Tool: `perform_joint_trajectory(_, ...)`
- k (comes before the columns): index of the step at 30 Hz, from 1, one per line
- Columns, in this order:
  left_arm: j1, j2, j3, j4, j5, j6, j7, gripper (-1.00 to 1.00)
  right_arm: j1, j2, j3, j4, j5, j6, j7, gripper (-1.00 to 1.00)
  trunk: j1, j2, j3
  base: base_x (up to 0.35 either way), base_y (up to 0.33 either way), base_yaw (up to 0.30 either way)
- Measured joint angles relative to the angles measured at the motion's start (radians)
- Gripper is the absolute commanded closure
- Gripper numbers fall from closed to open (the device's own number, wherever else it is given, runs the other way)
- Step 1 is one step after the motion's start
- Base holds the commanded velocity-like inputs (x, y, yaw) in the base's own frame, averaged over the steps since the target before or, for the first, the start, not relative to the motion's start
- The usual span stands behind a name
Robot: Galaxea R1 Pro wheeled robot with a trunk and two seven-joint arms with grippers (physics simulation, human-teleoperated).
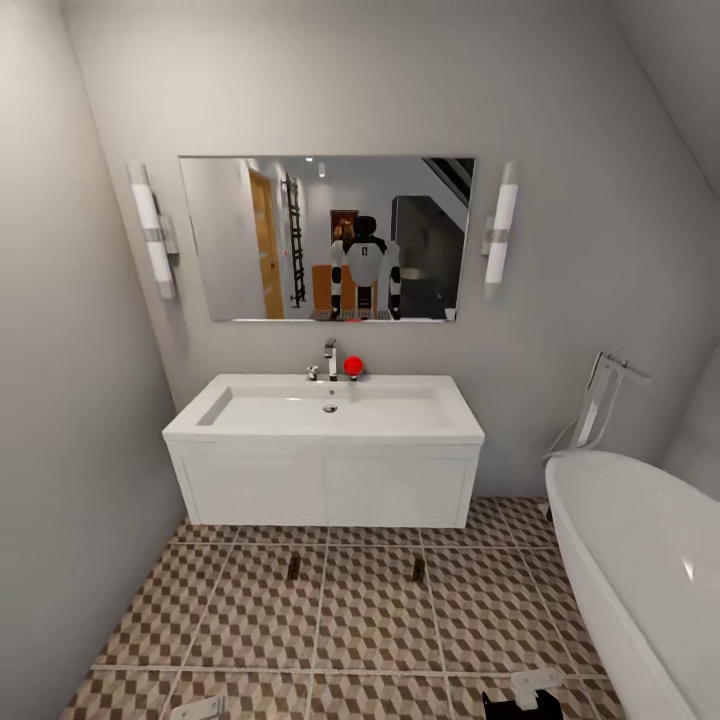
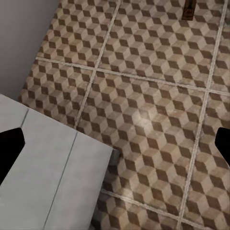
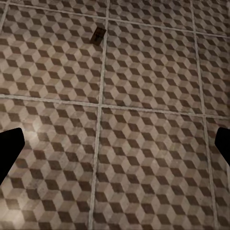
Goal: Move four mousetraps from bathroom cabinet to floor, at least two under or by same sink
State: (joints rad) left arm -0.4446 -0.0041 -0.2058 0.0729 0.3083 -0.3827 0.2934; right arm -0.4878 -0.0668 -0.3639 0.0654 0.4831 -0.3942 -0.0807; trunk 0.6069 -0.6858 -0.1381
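Head view: two small blurred mousetraps (image 1: 293,568)

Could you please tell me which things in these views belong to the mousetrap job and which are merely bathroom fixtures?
Job:
left small tan-brown wooden mousetrap
right small mousetrap
cube-patterned tile floor
white sink vanity

Fixtures:
white bathtub
wall mirror
chrome tap

The bathroom floor (image 1: 370,620) in front of the sink vanity (image 1: 325,480) lay open — only two mousetraps (image 1: 293,568) (image 1: 418,570) rested on the tiles just before the vanity. Right of the vanity the bathtub (image 1: 640,560) crowded the passage; left of it a wall (image 1: 60,400) closed in.
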Motion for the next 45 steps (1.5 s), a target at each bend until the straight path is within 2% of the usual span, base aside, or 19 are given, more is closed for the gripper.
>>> perform_joint_trajectory(41, 0.000, 0.000, 0.000, 0.000, 0.000, 0.000, 0.000, -1.00, 0.000, 0.000, 0.001, 0.001, -0.001, 0.000, -0.001, -1.00, -0.157, 0.287, 0.128, 0.000, 0.000, 0.000)
perform_joint_trajectory(45, 0.000, 0.000, 0.000, 0.000, 0.000, 0.000, 0.000, -1.00, 0.000, 0.000, 0.001, 0.000, -0.001, 0.001, -0.001, -1.00, -0.157, 0.287, 0.128, 0.000, 0.000, 0.000)
